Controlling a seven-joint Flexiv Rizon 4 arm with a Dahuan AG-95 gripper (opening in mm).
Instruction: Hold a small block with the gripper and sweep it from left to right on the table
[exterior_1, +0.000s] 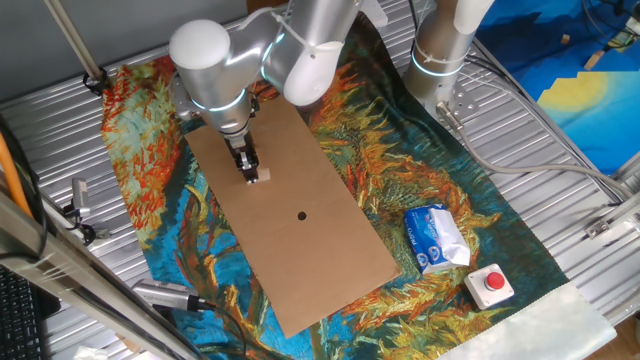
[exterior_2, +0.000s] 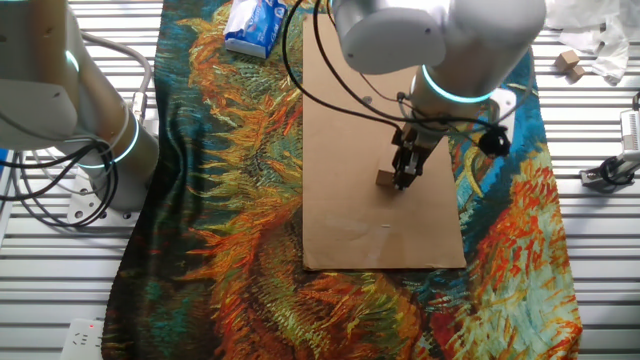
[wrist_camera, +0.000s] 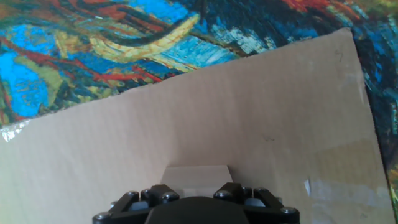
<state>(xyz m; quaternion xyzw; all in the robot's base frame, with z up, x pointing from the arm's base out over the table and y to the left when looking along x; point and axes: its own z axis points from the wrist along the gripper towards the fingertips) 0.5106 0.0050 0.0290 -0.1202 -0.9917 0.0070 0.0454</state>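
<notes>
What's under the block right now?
The block rests on the brown board, which lies on the painted cloth. The gripper is at the block, its jaws against it. The spot of board directly beneath is covered.

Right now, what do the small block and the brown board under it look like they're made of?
The small block looks like bare pale wood: matte tan faces, though too small to show grain. The board looks like plain cardboard, flat, dull brown with a creased, taped surface in the hand view.

Orange-blue painted cloth (exterior_1: 460, 180), plain brown board (exterior_1: 320, 250).
</notes>
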